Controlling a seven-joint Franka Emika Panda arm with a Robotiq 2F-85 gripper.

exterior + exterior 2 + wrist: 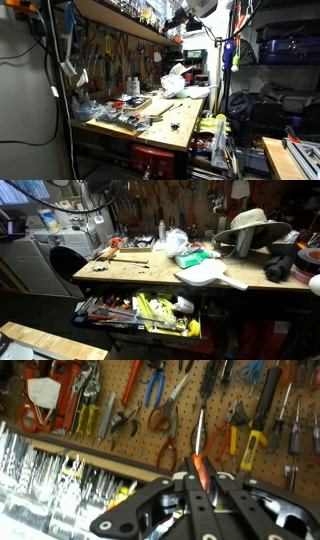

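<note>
In the wrist view my gripper (200, 480) is shut on a screwdriver with an orange handle (201, 466). Its thin metal shaft (199, 428) points up towards a pegboard (130, 400) hung with tools. Red-handled pliers (168, 452) and yellow-handled pliers (254, 448) hang just behind the shaft. In an exterior view the arm (194, 8) is raised high above the workbench (170, 122), near the upper shelf. The gripper itself is too small and dark to make out there.
The pegboard carries scissors (172, 395), blue-handled pliers (152, 385) and several screwdrivers. Above it runs a shelf edge (90, 455). The workbench (140, 275) holds clutter, a white hat (250, 225) and a white dustpan (205, 275). A drawer (140, 310) full of tools stands open.
</note>
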